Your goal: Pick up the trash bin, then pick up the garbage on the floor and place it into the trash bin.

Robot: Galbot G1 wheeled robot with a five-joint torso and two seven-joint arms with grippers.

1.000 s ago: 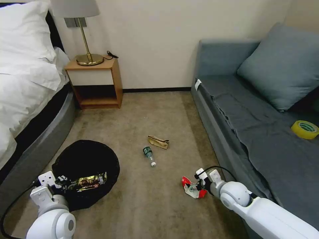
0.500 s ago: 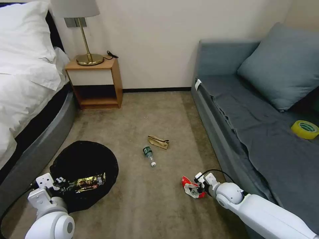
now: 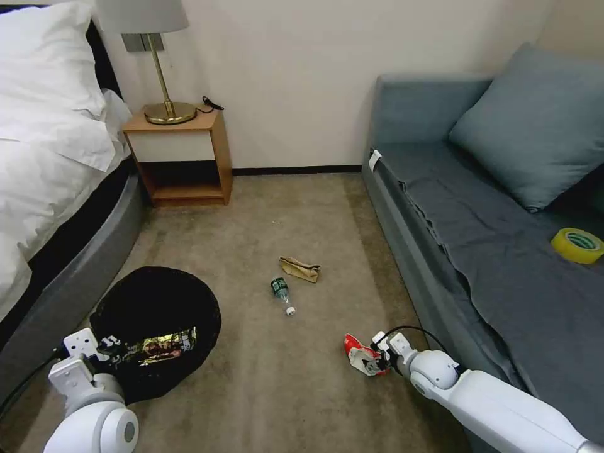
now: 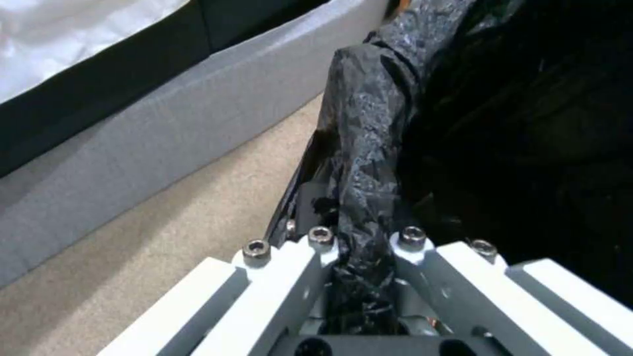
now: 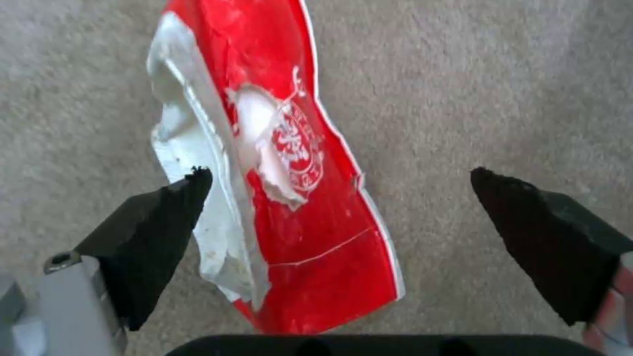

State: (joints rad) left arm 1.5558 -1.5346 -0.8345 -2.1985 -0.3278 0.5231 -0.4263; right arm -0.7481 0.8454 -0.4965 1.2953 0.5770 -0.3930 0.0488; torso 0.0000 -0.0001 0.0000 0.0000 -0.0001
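The left gripper (image 4: 359, 257) clamped the trash bin (image 3: 157, 314) rim beside the bed (image 3: 56, 189). The right gripper (image 5: 339, 198) stood wide around the red-and-white wrapper (image 5: 284, 173) on carpet (image 3: 283, 390), beside the sofa (image 3: 503, 251); bottle (image 3: 282, 294) and paper scrap (image 3: 301, 268) lay farther off.

Before you, the beige carpeted floor (image 3: 302, 390) carries a red-and-white wrapper (image 3: 360, 362) near the sofa, a small clear bottle (image 3: 283, 294) and a tan paper scrap (image 3: 301, 269) mid-room just apart, and a wooden nightstand (image 3: 179, 154) by the wall; the black trash bin (image 3: 154, 314) appears lifted, though that's unclear.
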